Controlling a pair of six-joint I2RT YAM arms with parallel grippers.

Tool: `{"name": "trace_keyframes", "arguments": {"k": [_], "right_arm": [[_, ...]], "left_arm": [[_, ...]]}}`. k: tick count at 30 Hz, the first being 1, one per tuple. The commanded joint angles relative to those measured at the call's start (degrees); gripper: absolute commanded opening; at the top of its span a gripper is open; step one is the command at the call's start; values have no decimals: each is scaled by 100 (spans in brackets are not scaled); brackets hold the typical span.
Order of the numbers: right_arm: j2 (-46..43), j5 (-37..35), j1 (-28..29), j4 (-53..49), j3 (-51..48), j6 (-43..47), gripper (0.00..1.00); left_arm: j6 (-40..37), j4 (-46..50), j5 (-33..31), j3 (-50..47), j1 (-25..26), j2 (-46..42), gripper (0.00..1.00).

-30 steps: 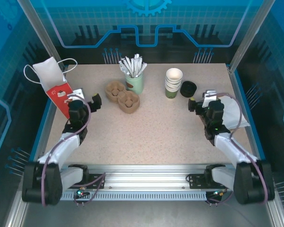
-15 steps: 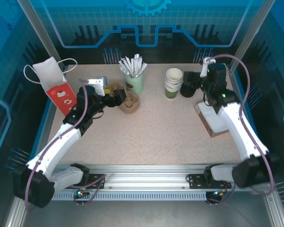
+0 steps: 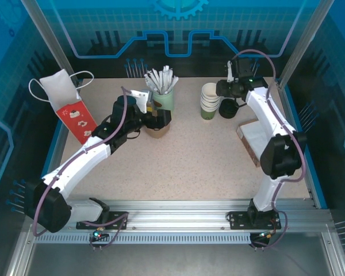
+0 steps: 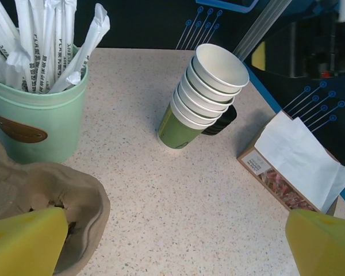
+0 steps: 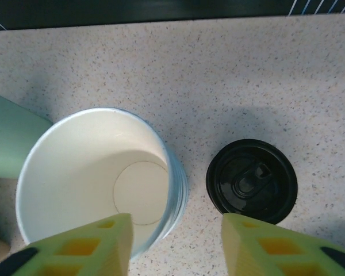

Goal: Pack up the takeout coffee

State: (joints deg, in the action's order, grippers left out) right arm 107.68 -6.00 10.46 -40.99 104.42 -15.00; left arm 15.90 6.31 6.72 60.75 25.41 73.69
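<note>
A short stack of round black lids stands at the back right of the table, just right of a stack of white-rimmed cups (image 3: pixel 211 100). From the left wrist view it peeks out behind the cups. My right gripper (image 3: pixel 223 89) hovers above both. Its jaws (image 5: pixel 175 247) stand apart with nothing held: one finger over the top cup's mouth, the other over the top lid's near edge. My left gripper (image 3: pixel 158 118) is wide open (image 4: pixel 172 253), well above the brown cup carrier (image 4: pixel 40 195).
A pale green cup of white sticks (image 3: pixel 164 98) stands just behind the carrier. A red and white paper bag (image 3: pixel 69 103) leans at the far left. A napkin box (image 3: pixel 259 138) lies at the right, near the table's edge.
My right arm has swung from the near right to the back, over the cups and lids, and its jaws have narrowed. The left arm has reached forward to the carrier.
</note>
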Motion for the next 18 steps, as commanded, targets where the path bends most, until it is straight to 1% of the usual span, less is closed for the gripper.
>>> {"name": "trace_keyframes", "arguments": {"k": [1,8,18], "right_arm": [[270,111,50,-342,416,-3,39],[612,281,52,-401,706,33,27],[816,293,48,-476,941,-2,16]], "left_arm": [[-249,163,-144,208,65,5,99],[-313,190,-246,154,65,-74,99],[-285,160,-250,57,64,-101,99]]}}
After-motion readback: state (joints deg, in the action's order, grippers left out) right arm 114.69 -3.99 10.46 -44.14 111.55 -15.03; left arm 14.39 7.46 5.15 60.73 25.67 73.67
